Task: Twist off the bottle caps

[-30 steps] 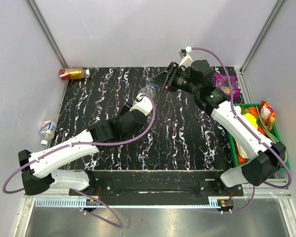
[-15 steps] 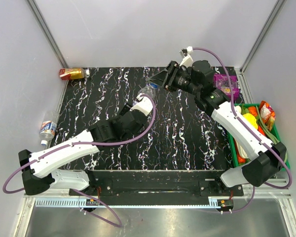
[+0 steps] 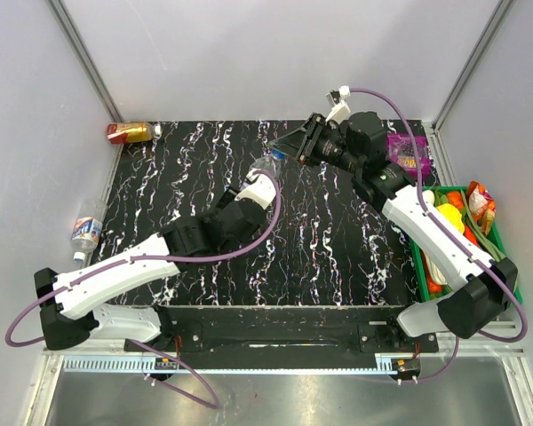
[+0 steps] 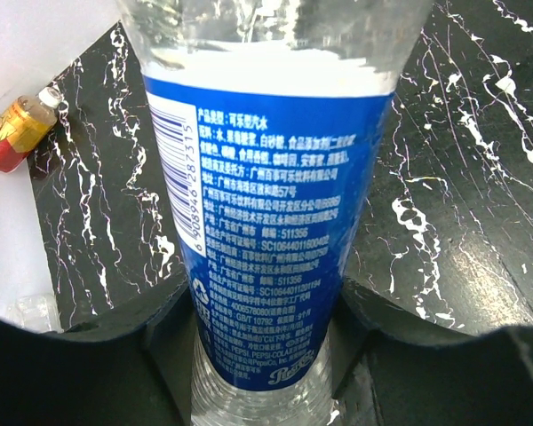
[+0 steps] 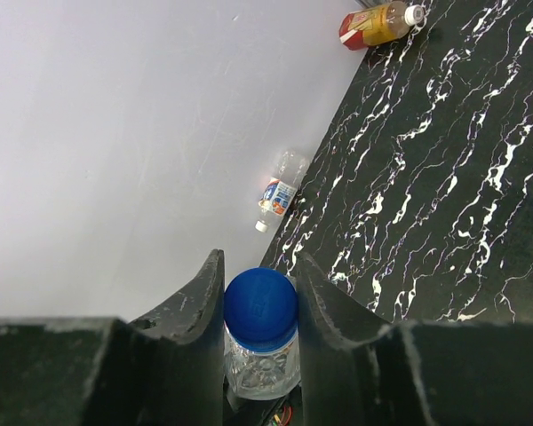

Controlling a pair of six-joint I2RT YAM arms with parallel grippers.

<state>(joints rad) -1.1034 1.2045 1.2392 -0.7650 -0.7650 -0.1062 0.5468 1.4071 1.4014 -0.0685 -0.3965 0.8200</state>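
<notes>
pepsi bottle (image 4: 266, 195) sits over the black mat (image 3: 338, 240), left gripper (image 4: 262, 324) clamped around its labelled body. second bottle (image 5: 278, 193) lies well apart, off the mat's left edge, white cap (image 5: 261, 226) on. right gripper (image 5: 258, 266) pinches the dark blue cap (image 5: 260, 308), fingers touching both sides.

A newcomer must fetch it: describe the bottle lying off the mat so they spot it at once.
Find the black marbled mat and follow its left edge to about halfway. Just off it lies a small clear bottle, white cap toward the near side. Unlike the red-and-gold drink in the far corner, its label is white, blue and red.
</notes>
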